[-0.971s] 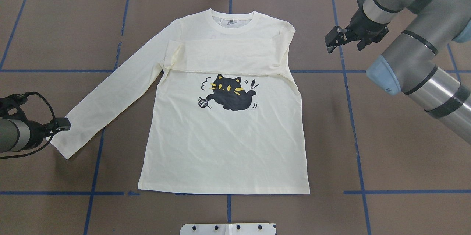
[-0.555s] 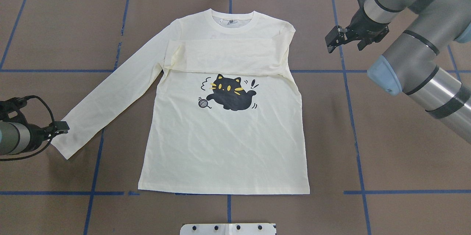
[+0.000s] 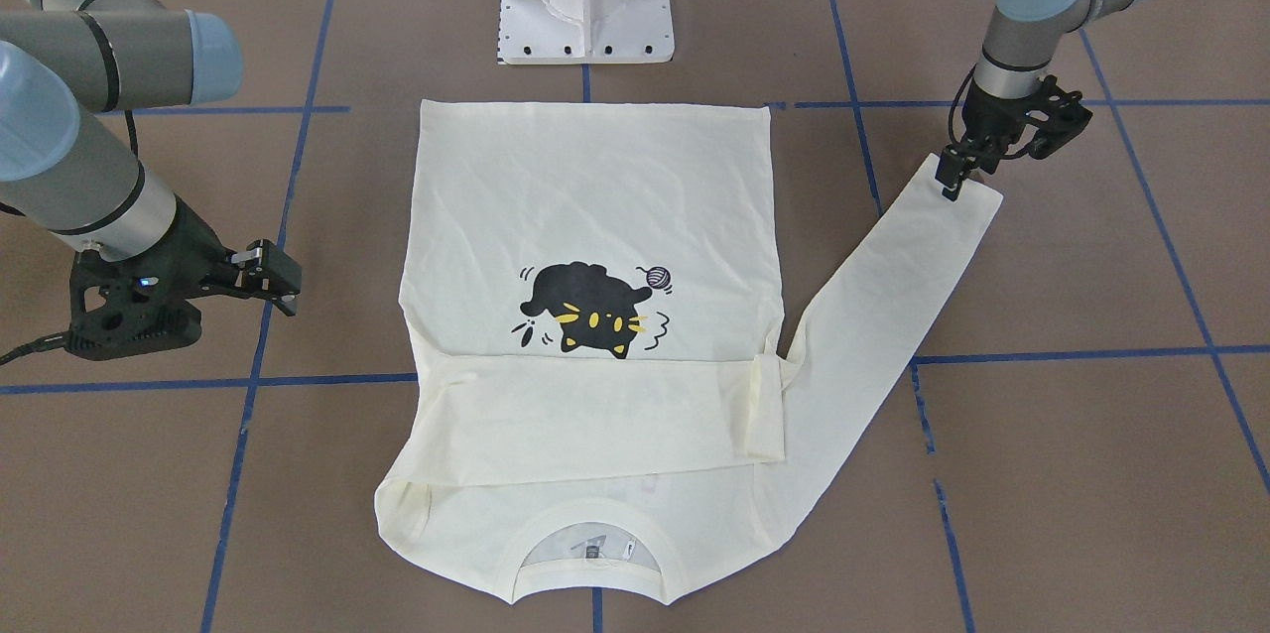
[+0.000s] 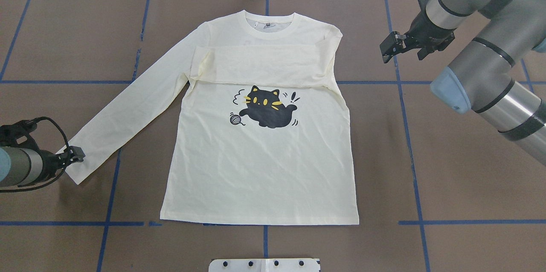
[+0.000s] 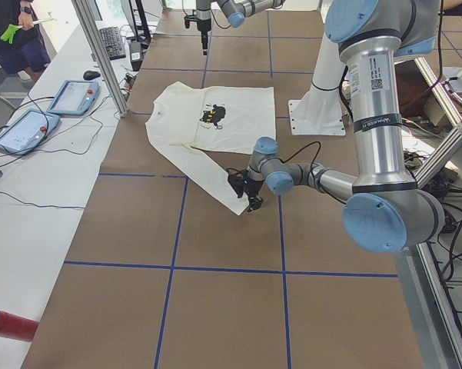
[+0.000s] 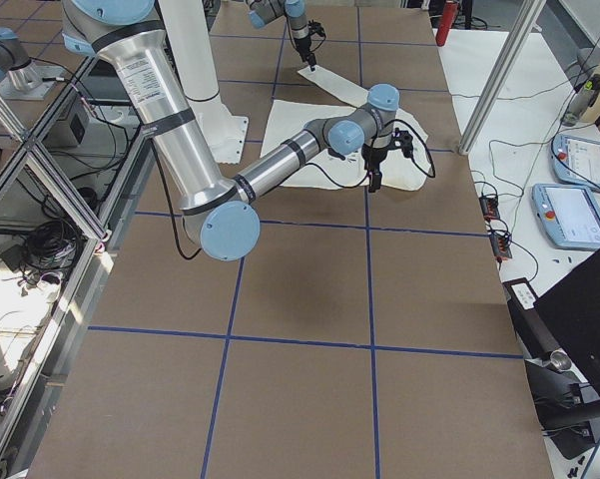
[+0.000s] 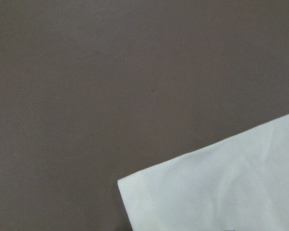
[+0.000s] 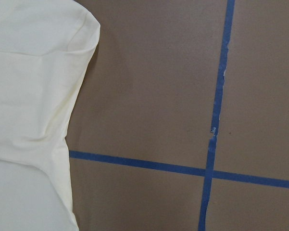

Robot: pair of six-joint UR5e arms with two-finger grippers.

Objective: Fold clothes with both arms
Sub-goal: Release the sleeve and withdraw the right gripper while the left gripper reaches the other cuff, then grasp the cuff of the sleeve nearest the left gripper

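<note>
Cream long-sleeved cat-print T-shirt (image 4: pixel 256 169) flat on brown table (image 4: pixel 426 157), one sleeve (image 4: pixel 256 65) folded across chest; left gripper (image 4: pixel 76 154) at the other cuff (image 4: pixel 72 170), presumably for that fold, grip unclear; right gripper (image 3: pixel 278 274) parted, empty, parked clear.

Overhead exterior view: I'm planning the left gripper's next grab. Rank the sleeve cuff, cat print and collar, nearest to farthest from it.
1. sleeve cuff, beside it, far left.
2. cat print, shirt's middle.
3. collar, shirt's far end.

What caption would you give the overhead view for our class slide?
Cat-print T-shirt laid flat, one sleeve folded across chest; left claw at the other cuff.
</note>
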